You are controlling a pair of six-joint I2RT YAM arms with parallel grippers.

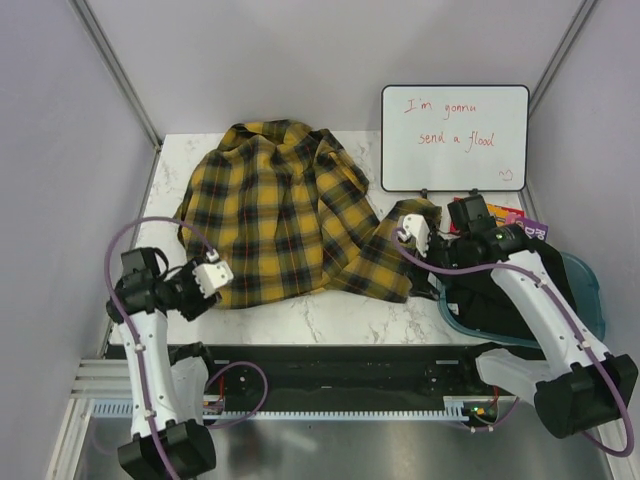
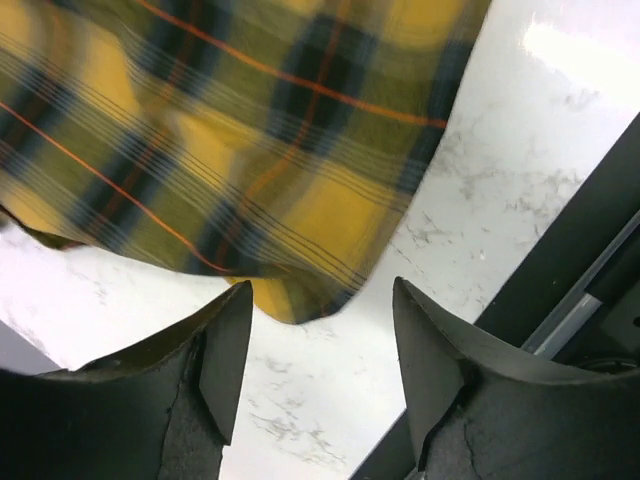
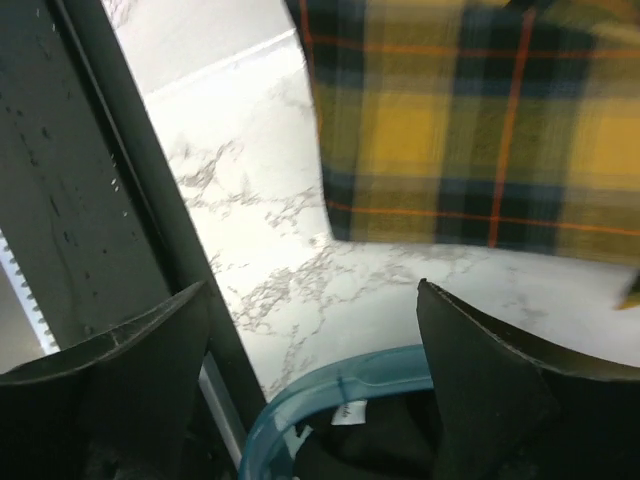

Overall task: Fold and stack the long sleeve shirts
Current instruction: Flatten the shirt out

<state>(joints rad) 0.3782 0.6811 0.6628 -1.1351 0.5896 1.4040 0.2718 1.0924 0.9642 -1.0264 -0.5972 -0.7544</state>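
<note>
**Plaid shirt lies rumpled, no fold yet made**

The left arm holds its jaws apart and empty. A corner of the yellow-and-black plaid flannel shirt lies just beyond their tips on the marble tabletop. The shirt sprawls crumpled between the two sets of jaws, with no fold made and no stack started. The right arm also has its jaws wide apart, gripping nothing, with the shirt's edge just ahead of them and a blue plastic tub beneath. Nearly all the work appears to remain.
</note>
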